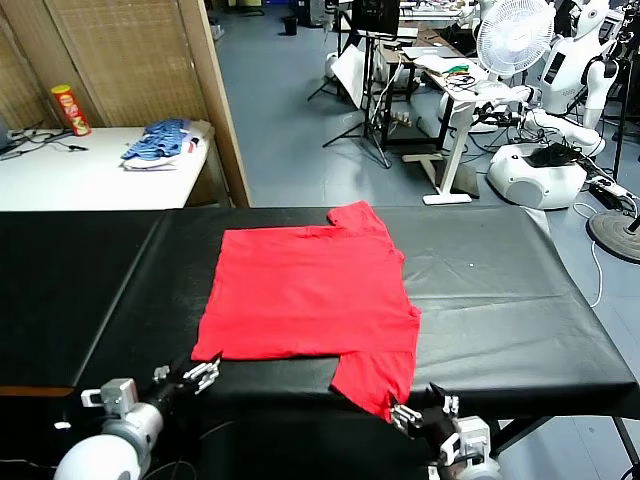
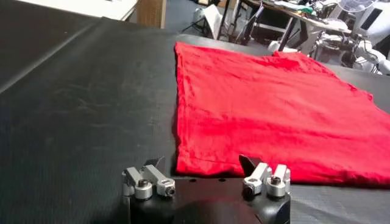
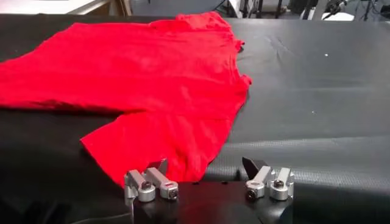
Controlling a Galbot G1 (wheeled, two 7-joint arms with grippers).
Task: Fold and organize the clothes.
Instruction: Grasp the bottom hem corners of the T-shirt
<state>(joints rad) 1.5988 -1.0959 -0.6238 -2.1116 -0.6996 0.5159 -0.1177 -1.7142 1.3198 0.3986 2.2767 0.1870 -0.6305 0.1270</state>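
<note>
Black table carries a red T-shirt lying flat at centre, one sleeve overhanging the 6 o'clock edge.

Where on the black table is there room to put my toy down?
Bare black table lies left of the red T-shirt, and more on its right, out to the table's right edge. The near edge is crowded: the left gripper and right gripper, fingers open, sit by the shirt's corners.
</note>
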